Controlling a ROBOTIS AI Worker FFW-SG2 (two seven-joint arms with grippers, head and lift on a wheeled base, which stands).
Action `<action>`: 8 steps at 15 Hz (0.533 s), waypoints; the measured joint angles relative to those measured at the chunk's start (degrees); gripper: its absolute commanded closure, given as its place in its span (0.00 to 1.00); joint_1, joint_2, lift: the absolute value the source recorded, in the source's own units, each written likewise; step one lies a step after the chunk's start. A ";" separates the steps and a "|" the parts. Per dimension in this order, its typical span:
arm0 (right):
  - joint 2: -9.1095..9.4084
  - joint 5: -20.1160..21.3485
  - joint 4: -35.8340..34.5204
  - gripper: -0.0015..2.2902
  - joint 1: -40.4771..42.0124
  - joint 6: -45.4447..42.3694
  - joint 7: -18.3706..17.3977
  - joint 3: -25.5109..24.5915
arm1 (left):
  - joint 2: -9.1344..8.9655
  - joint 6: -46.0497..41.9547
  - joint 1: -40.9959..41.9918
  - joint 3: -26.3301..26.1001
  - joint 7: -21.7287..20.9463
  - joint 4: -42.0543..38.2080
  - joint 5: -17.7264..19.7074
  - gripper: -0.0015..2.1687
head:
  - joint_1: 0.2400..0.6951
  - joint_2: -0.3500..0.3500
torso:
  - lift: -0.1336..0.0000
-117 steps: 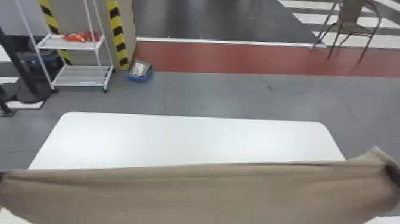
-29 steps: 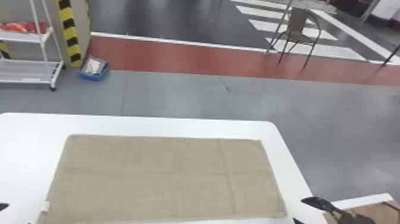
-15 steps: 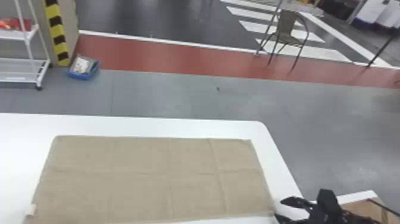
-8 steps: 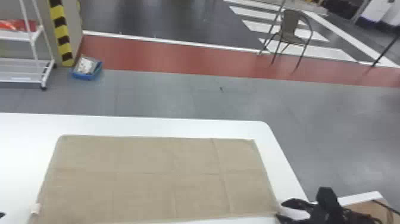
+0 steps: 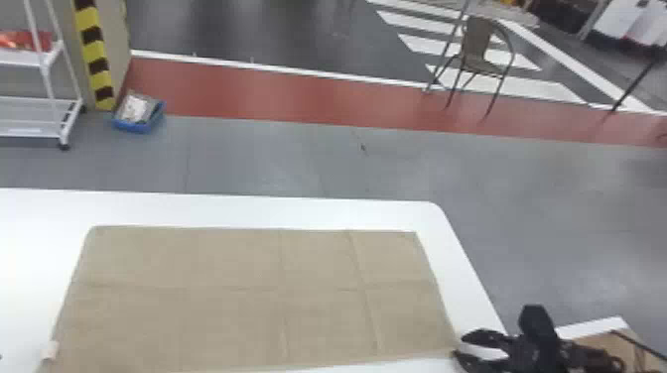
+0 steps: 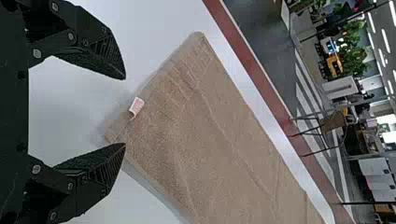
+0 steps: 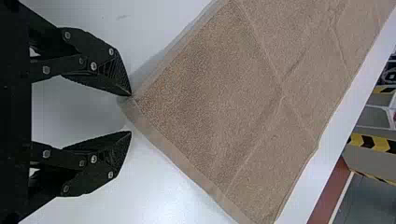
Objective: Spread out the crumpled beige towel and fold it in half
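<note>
Towel point(image 5: 248, 297) lies flat on the white table point(image 5: 248, 206), the spread right gripper point(image 5: 457, 346) at its near right corner, the left gripper point(image 5: 1, 356), also spread, near the tagged end. Beyond, on the floor: blue bin point(image 5: 133, 126), white rack point(image 5: 30, 118), brown chair point(image 5: 477, 42).

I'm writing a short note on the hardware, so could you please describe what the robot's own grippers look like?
The left gripper and the right gripper look alike: both black, each with two wedge-shaped fingers that taper to a point and have fine ribbing near the tips. Behind them, black links carry round, silvery bolt heads.
</note>
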 measured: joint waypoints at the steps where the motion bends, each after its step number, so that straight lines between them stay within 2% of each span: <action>1: 0.04 -0.17 0.00 0.30 -0.02 0.00 0.13 0.13 | 0.00 0.04 -0.01 -0.01 0.00 0.01 -0.03 0.21 | 1.00 0.05 | 1.00; 5: 0.03 -0.19 -0.02 0.38 -0.36 1.02 1.32 0.45 | 0.00 0.03 -0.02 -0.01 -0.09 0.05 -0.03 0.21 | 1.00 0.06 | 1.00; 8: -0.16 -0.05 0.06 0.55 -0.97 2.70 3.09 0.47 | 0.00 0.05 -0.12 -0.21 -0.31 0.06 -0.04 0.21 | 1.00 0.06 | 1.00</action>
